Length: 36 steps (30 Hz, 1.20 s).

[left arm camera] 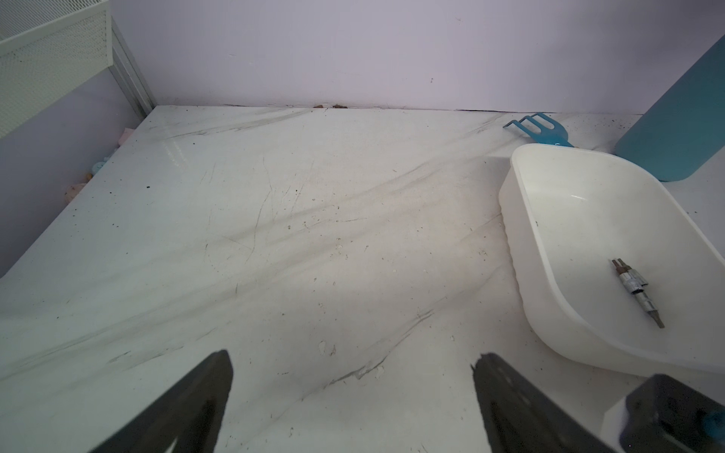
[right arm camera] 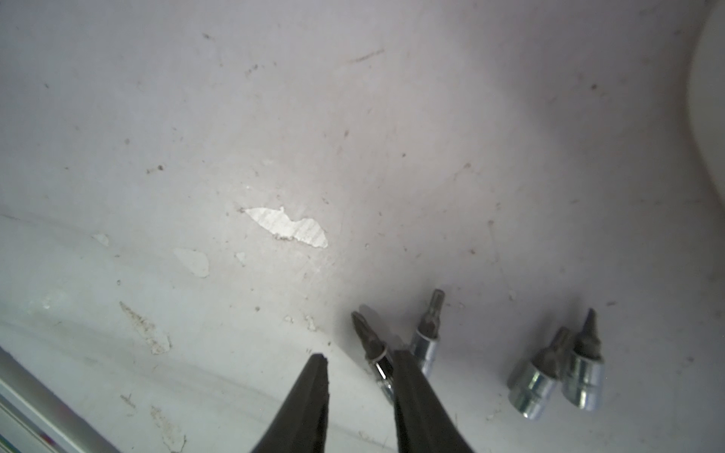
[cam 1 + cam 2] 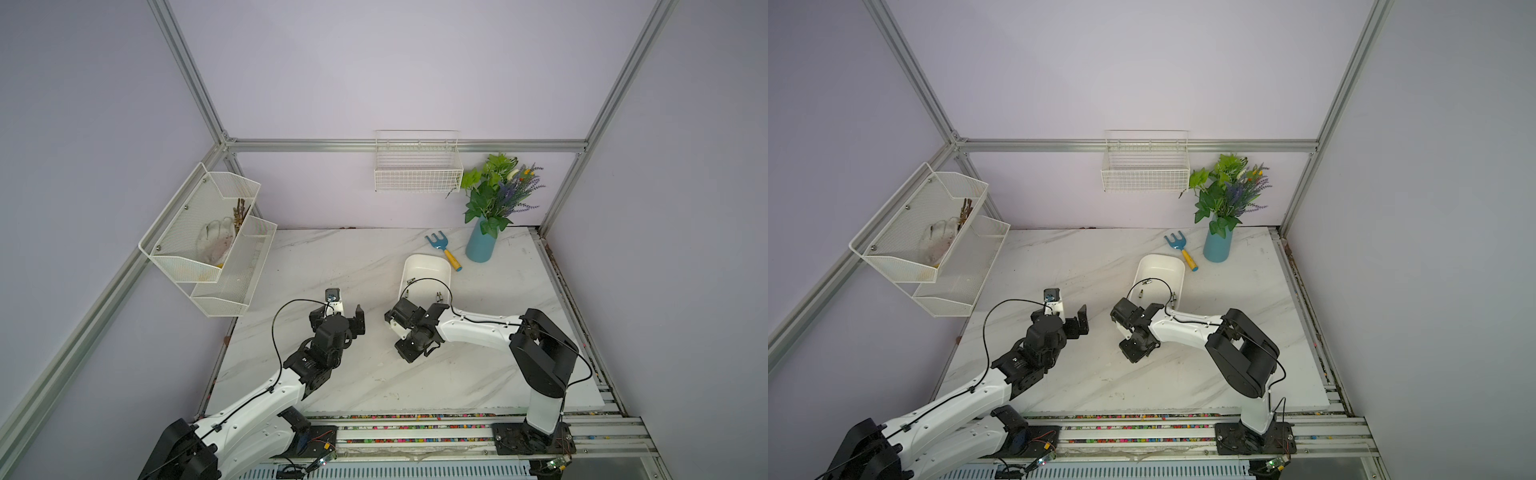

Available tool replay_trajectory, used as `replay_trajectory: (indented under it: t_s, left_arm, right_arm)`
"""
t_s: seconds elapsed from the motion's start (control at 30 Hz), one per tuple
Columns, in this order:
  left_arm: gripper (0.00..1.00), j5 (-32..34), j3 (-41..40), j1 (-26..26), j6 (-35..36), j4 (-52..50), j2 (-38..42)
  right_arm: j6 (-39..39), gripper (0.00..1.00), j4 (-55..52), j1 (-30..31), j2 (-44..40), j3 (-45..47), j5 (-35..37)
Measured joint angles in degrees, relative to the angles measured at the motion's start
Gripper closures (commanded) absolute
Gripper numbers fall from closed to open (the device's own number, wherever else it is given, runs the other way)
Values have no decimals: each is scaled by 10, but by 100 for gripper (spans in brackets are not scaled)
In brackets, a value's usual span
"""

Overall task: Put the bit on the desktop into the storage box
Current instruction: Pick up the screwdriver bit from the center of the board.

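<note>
Several silver socket bits lie on the white marble desktop (image 2: 274, 117). In the right wrist view my right gripper (image 2: 359, 355) hangs low over one bit (image 2: 372, 347); that bit rests against the inner face of one finger, the other finger stands off it with a gap, so the jaws are open. A second bit (image 2: 427, 337) lies just outside the jaws and a pair of bits (image 2: 557, 372) farther off. The white storage box (image 3: 428, 266) sits just beyond that gripper and holds several bits (image 1: 635, 290). My left gripper (image 1: 353, 361) is wide open over bare desktop, left of the box.
A blue hand rake (image 3: 442, 249) and a blue vase with plants (image 3: 482, 245) stand behind the box. A wire basket (image 3: 417, 174) hangs on the back wall and a mesh rack (image 3: 208, 241) on the left wall. Aluminium rails run along the desktop's front edge.
</note>
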<state>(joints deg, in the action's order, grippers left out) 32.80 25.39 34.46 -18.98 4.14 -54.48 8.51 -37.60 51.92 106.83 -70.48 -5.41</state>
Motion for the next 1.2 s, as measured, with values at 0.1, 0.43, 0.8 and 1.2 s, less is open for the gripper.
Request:
replay_trajectory:
  t_s: [0.1, 0.43, 0.8, 1.2]
  left_arm:
    - [0, 0, 0, 0, 0, 0, 0]
    - [0, 0, 0, 0, 0, 0, 0]
    - [0, 0, 0, 0, 0, 0, 0]
    - [0, 0, 0, 0, 0, 0, 0]
  right_arm:
    - [0, 69, -1, 0, 0, 6, 0]
    - [2, 72, -2, 1, 0, 19, 2]
    - [6, 79, -8, 14, 0, 19, 30]
    - [14, 88, -24, 23, -2, 18, 49]
